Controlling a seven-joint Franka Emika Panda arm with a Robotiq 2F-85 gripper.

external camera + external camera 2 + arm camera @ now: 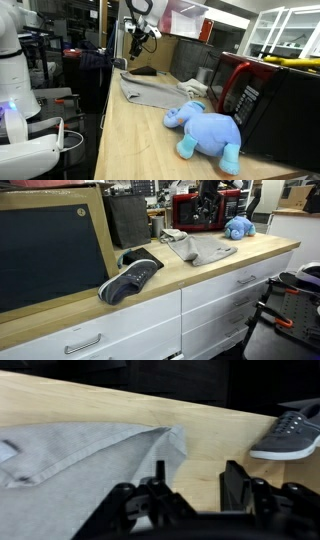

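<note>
In the wrist view my gripper (pixel 197 480) is open, its two dark fingers (pixel 236 478) apart with only bare wood between them. A grey cloth (pixel 75 465) lies crumpled on the wooden counter (pixel 200 420), and its folded corner is just beside the left finger. In an exterior view the gripper (pixel 137 45) hangs above the far end of the cloth (pixel 150 90). A grey sneaker with a white sole (pixel 290 432) lies on the counter to the right, apart from the gripper. The sneaker (pixel 130 278) and the cloth (pixel 195 248) also show in an exterior view.
A blue plush elephant (pixel 205 130) lies on the counter next to a red and black microwave (pixel 250 95). A dark framed board (pixel 50 250) leans at one end of the counter, above white drawers (pixel 130 325).
</note>
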